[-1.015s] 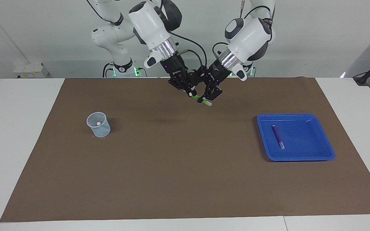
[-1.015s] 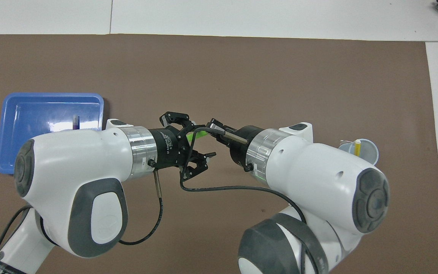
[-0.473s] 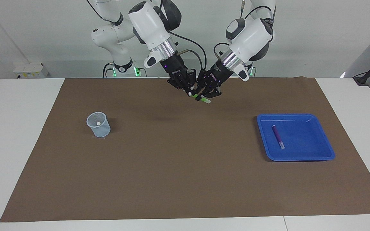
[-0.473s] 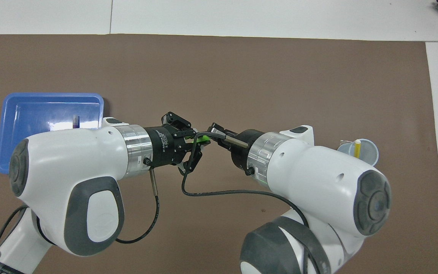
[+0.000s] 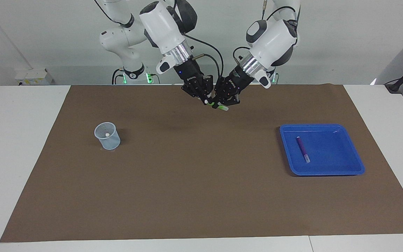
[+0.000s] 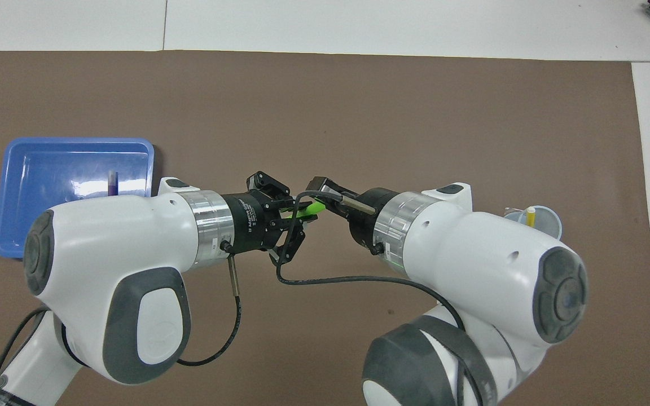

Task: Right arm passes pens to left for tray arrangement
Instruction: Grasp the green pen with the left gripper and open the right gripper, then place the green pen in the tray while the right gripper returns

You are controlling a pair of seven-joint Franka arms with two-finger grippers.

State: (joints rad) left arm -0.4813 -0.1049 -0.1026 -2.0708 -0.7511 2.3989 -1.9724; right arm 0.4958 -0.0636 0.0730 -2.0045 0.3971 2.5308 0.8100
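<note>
1. The green pen (image 5: 219, 106) is being held in the air over the brown mat (image 5: 201, 196), at the robots' edge of the desk (image 5: 19, 140), between two pincers that are meeting tip to tip.
2. The left pincer (image 5: 225, 103) is being kept clamped on the green pen, whose pale tip is sticking out below it.
3. The right pincer (image 5: 205, 99) is being held against the pen's other end; whether its grip is being loosened cannot be told.
4. The purple pen (image 5: 303, 149) is being shown lying flat inside the blue tray (image 5: 345, 170), which is sitting on the mat toward the left arm's end of the desk.
5. The yellow pen (image 6: 530, 217) is being shown standing in the translucent cup (image 5: 107, 136), toward the right arm's end of the desk and well apart from the tray.
6. In the overhead view, the two white arms are being seen reaching in toward each other, with the green pen bridging the gap between the pincers.
</note>
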